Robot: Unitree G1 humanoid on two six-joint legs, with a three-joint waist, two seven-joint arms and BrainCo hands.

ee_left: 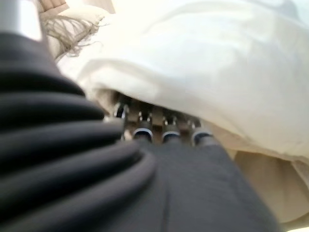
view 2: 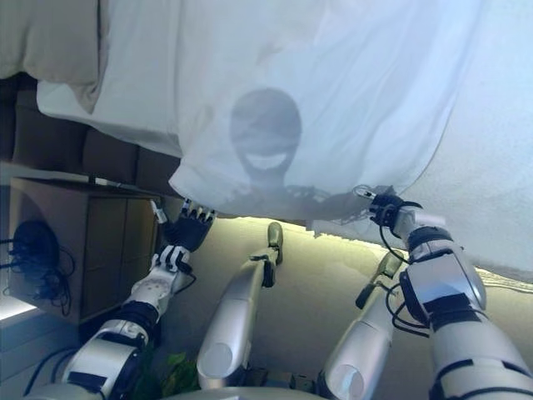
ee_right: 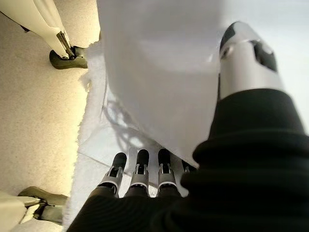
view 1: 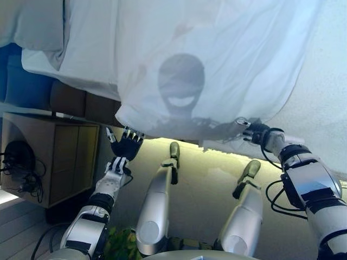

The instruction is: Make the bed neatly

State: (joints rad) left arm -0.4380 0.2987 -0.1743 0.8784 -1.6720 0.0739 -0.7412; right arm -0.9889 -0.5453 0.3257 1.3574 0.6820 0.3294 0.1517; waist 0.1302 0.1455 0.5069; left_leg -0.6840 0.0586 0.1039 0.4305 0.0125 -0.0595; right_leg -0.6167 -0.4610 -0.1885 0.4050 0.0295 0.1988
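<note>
- Open at the white duvet (view 1: 217,59) hem, the right hand (view 1: 255,131) is not yet gripping it
- Left hand (view 1: 126,145) fingertips hide under that hem; grip perhaps absent, so cloth may slip sideways

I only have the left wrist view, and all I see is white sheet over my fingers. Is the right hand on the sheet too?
Observer: Yes. The right hand is open around the white sheet at its near hem, thumb on top and fingers beneath.
Operator: Is my left hand gripping it?
Observer: No. The left hand has its fingers straight and spread, with the tips just reaching the hem at the hanging corner.
Operator: Is there anything beside that hand?
Observer: A wooden cabinet stands by the bed, to the left of that hand.
</note>
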